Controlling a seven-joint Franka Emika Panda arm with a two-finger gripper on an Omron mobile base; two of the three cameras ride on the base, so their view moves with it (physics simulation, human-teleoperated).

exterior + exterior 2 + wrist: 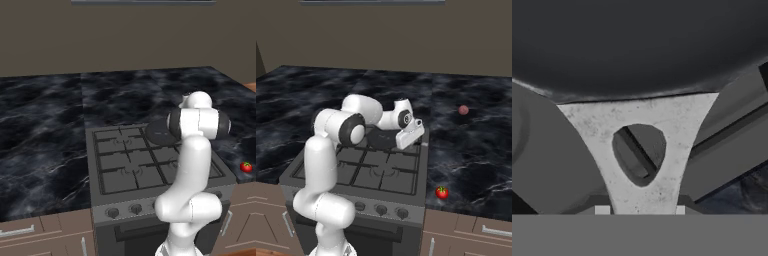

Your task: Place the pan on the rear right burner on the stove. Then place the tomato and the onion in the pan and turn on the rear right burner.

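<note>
Black marble worktop point(476, 145) carries the stove point(376, 172). At its rear right burner, the end effector point(409, 134) is clamped on the pan's point(381, 139) silvery handle point(644, 150). Tomato point(442, 192) sits near the front edge, onion point(463, 110) farther back.

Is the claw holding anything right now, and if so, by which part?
Yes: the claw is closed on the pan, gripping its silvery handle near where it joins the bowl, over the stove.
</note>
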